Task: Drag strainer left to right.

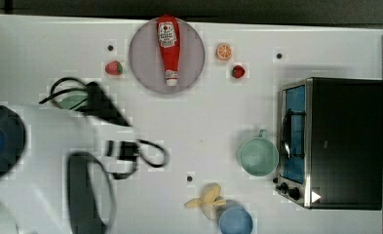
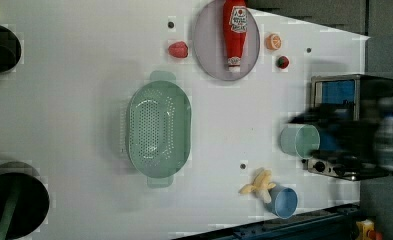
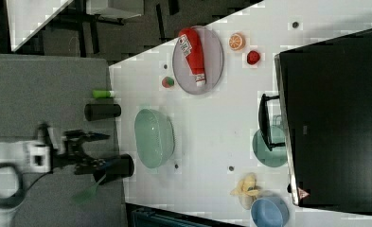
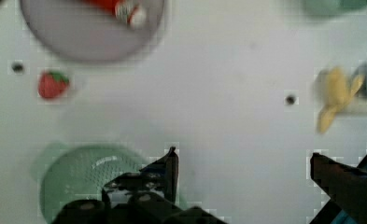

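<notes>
While the hand (image 4: 242,163) hangs above the white bench (image 4: 228,70) with its fingers (image 4: 169,165) spread wide and holding nothing, the strainer (image 4: 78,179) sits just beside one fingertip. Farther off lie a strawberry (image 4: 52,84) and a banana (image 4: 337,95). Beyond them, a ketchup bottle (image 4: 125,9) rests on a grey plate (image 4: 74,32).

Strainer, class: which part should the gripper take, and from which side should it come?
Probably the rim of the strainer, approached from above. It sits upright and open-topped on the table, so one finger could drop inside the perforated bowl and one outside its thin wall. The tab handles at both ends look small and low. The gripper is open, holding nothing.
</notes>
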You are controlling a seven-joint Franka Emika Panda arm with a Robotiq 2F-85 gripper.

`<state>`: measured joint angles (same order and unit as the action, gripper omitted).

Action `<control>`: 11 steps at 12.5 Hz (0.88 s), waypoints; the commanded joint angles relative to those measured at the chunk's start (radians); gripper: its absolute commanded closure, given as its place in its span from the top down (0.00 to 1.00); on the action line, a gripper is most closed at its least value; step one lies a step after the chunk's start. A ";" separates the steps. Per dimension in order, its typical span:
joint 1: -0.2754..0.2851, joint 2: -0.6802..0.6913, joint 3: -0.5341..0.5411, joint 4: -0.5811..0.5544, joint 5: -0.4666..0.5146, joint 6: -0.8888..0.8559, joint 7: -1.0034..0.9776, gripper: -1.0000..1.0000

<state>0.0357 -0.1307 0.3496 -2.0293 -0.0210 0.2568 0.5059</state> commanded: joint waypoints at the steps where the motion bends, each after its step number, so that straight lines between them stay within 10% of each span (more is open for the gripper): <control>1: 0.015 0.091 0.127 -0.033 0.024 0.118 0.420 1.00; 11: 0.035 0.628 0.175 -0.062 -0.033 0.696 0.781 1.00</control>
<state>0.1163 0.5098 0.5464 -2.1055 -0.0579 0.9014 1.2080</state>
